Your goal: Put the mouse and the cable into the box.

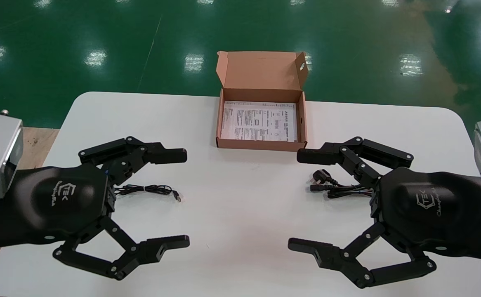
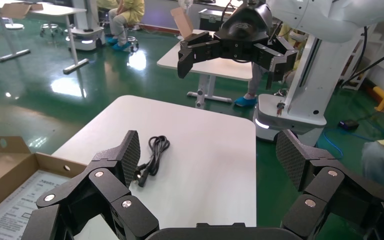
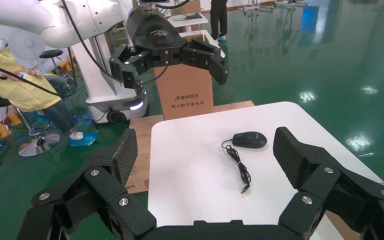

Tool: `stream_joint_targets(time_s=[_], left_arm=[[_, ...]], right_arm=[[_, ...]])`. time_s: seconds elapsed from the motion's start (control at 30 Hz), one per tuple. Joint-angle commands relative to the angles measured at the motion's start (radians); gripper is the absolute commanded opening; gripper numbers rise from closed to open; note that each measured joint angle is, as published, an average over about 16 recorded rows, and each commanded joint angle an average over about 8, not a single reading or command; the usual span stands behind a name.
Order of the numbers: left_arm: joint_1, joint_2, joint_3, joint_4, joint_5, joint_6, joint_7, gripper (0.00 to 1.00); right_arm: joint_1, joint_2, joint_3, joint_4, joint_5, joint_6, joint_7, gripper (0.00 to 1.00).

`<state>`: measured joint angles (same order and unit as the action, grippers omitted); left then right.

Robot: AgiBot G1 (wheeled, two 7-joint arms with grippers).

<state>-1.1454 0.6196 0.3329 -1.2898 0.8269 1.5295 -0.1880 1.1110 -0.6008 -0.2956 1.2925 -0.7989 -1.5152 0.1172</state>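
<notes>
Left claw (image 1: 185,198) and right claw (image 1: 294,200) both spread; one mouse (image 3: 249,139); one cable (image 1: 334,188); one open box (image 1: 261,144).

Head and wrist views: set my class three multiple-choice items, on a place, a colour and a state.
1. The box stands: A on the floor; B at the table's far edge; C on a chair.
2. The mouse is: A white; B red; C black.
3. The left tool and right tool are: A open; B shut; C out of view.
Answers: B, it sits far and central on the table; C, black in the right wrist view; A, both stand spread wide.
</notes>
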Motion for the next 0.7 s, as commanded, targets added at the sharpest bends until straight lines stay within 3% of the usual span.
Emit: stream_joint_targets(time_s=[0.03,0.3,0.5,0.7], left_arm=[[-0.008,-0.004,0.006,-0.01,0.013,0.013,-0.001,1.0],[-0.264,0.092,0.224,0.095,0.369,0.051,0.043,1.0],[-0.412,0.219,0.385,0.316,0.611,0.044,0.159,1.0],[-0.499,0.326,0.477,0.592,0.749,0.011,0.267,1.0]], right_arm=[[-0.001,0.003,0.003,0.007,0.002,-0.001,0.001,1.0],[0.166,0.011,-0.104,-0.07,-0.329,-0.064,-0.312,1.0],[0.27,-0.021,-0.217,-0.277,-0.509,-0.063,-0.523,1.0],[0.366,-0.074,-0.301,-0.519,-0.623,-0.057,-0.701,1.0]])
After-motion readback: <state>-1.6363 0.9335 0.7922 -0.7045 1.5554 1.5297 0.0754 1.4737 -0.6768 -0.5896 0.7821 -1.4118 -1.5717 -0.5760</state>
